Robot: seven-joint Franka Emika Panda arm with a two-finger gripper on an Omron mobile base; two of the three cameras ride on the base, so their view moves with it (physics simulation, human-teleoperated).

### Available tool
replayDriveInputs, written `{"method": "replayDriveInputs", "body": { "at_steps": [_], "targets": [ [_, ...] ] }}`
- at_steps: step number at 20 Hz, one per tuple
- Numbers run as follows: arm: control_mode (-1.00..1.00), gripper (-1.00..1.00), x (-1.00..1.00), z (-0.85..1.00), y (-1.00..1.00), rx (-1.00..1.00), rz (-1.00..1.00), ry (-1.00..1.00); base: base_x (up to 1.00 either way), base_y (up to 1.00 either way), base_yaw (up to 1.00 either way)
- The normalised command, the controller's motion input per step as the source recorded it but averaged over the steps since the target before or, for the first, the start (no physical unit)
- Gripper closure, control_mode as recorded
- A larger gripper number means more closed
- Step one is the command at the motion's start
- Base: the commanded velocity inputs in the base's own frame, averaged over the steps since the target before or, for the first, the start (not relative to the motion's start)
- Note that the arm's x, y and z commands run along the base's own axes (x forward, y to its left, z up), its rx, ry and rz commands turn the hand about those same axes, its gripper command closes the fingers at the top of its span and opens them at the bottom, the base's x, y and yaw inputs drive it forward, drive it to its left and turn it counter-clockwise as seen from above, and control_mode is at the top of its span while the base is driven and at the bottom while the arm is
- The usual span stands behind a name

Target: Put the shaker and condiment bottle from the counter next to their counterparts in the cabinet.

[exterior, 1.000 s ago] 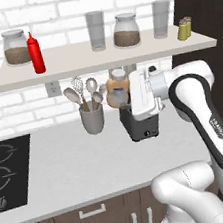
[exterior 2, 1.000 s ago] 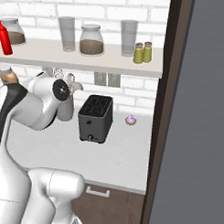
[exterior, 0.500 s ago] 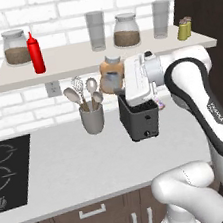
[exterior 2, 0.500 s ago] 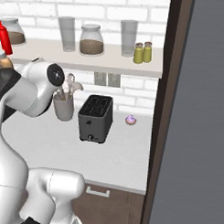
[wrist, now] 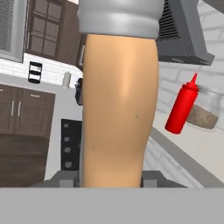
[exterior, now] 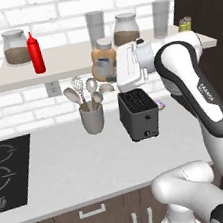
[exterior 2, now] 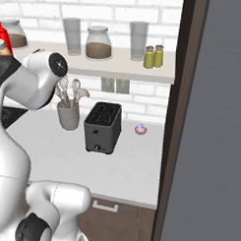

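Hand (exterior: 110, 65) gripped the condiment bottle (exterior: 103, 60) level with the cabinet (exterior: 65, 59) edge. Best carried upright, set just beside the red squeeze bottle (exterior: 35, 53).

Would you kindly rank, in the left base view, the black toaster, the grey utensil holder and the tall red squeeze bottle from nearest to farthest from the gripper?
The gripper is shut on the orange-tan condiment bottle.
1. Black toaster, on the counter just below the gripper.
2. Grey utensil holder, lower left, beside the toaster.
3. Tall red squeeze bottle, far left on the shelf.
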Motion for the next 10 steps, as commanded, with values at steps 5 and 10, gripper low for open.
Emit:
{"method": "replayDriveInputs", "body": {
  "at_steps": [5,10],
  "targets": [
    [-1.00,1.00,0.31,0.04,0.17,0.00,0.00,0.01,0.00,0.00,0.00],
    [-1.00,1.00,0.41,0.00,0.20,0.00,-0.02,0.02,0.00,0.00,0.00]
  ]
}}
